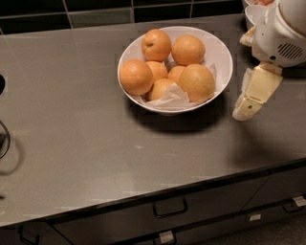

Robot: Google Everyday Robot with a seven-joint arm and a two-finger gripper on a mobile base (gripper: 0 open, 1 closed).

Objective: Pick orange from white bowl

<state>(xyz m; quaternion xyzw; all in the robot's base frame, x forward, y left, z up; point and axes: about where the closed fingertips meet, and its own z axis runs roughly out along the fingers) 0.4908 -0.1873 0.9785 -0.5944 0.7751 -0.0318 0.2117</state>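
1. Countertop [71, 143]: grey, matte, with a drawer handle [169, 209] below its front edge. A dark object is cut off at the left edge, and you cannot identify it from here.

2. White bowl [224, 57]: wide and glossy, standing on the counter right of centre and lined with crumpled paper [169, 98]. It holds several oranges packed so that they touch.

3. The orange [197, 82]: the largest and palest fruit, with dimpled skin, at 4 o'clock inside the bowl against the wall. Smaller oranges touch it at its 9 and 12 o'clock, and the paper lies against its lower left.

4. Gripper [246, 107]: beige, angled down and to the left, outside the bowl at about its 4 o'clock. It is just beside the rim and over bare counter. You cannot tell from this view whether it is open or closed. It holds nothing.

5. Second bowl [253, 12]: white, at the top right, mostly hidden behind the arm housing [282, 33].

Hazards for you, as judged from here:
- A low sideways approach would strike the rim and could shove or tip the bowl. Stay clear above it first.
- The target's round skin and its close neighbours leave little room, so an off-centre close may squeeze it out or drag a smaller orange along.
- The paper could be pinched and lifted with the fruit.
- The housing sits near the second bowl, so a wide swing may knock it.
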